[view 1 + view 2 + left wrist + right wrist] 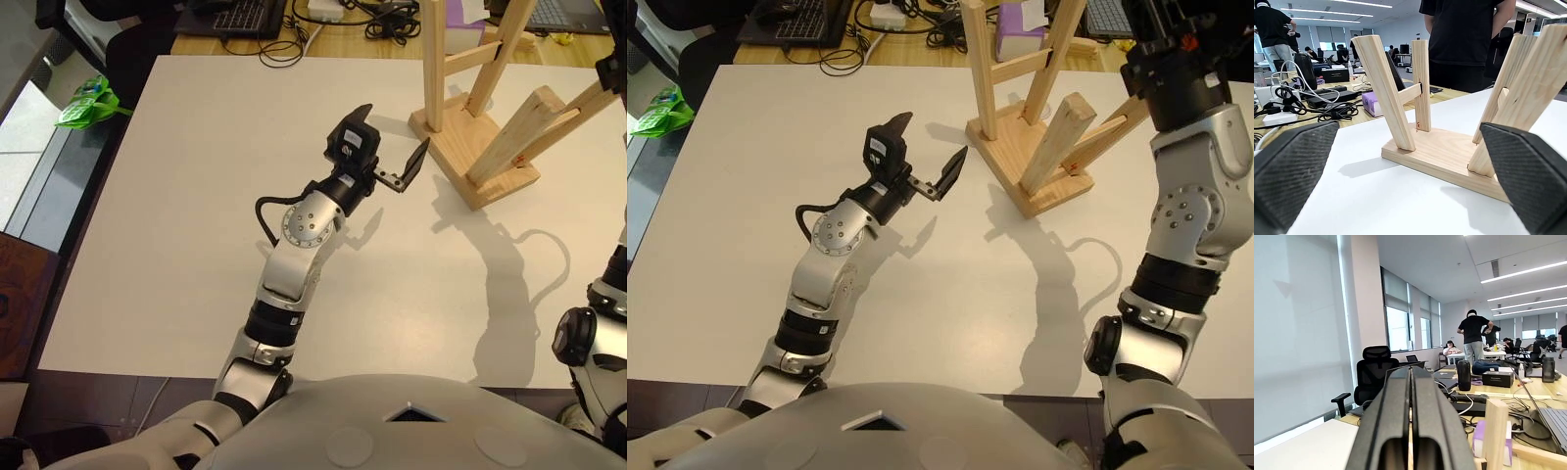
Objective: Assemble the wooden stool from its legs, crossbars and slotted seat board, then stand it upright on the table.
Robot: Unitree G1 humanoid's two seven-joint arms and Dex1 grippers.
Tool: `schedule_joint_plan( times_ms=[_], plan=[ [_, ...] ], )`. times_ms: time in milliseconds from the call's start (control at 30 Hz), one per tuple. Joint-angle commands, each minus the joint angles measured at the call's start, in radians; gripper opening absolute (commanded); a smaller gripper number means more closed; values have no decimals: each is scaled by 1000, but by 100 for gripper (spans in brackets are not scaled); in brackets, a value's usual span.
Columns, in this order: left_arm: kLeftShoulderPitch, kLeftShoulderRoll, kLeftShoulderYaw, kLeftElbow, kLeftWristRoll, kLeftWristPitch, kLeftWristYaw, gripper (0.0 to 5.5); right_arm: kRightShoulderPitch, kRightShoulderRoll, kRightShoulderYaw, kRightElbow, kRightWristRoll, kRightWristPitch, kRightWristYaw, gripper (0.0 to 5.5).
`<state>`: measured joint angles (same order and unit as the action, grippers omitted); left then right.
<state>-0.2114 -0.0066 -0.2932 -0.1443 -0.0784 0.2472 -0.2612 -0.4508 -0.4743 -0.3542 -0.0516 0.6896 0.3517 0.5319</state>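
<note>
On right far side of table (196, 245), stool (468, 164) sat upside down — seat board (446, 137) flat, legs (434, 59) up. Left gripper (397, 127) hovered just beside it, fingers spread wide. Right gripper (1411, 377) up beside legs — fingers pressed together.

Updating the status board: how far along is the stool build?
Done: legs and crossbars sit in the seat board, which lies flat on the table, legs up.
In hand: nothing clearly. The left gripper is open beside the seat board, apart from it. The right gripper is shut up by the leg tops; I cannot tell if it grips one.
Left: turn it over onto its legs.
</note>
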Motion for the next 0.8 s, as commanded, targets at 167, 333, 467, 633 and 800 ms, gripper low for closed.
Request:
schedule_joint_plan(
  times_ms=[167, 333, 467, 633, 800],
  plan=[
    [49, 39, 50, 109, 8, -53, -11, 540, 331, -12, -97, 185, -181, -234, 33, 4],
    [98, 47, 38, 159, 21, -93, -21, 540, 555, -1, -34, 264, -302, -394, 141, 4],
    [107, 27, 20, 162, 25, -99, -16, 540, 594, 5, 49, 251, -348, -407, 187, 31],
    [107, 22, -7, 162, 30, -94, -30, 540, 551, 2, 140, 226, -399, -374, 177, 120],
    [96, 12, -15, 170, 32, -96, -30, 540, 468, 15, 210, 245, -456, -349, 133, 223]
  ],
)
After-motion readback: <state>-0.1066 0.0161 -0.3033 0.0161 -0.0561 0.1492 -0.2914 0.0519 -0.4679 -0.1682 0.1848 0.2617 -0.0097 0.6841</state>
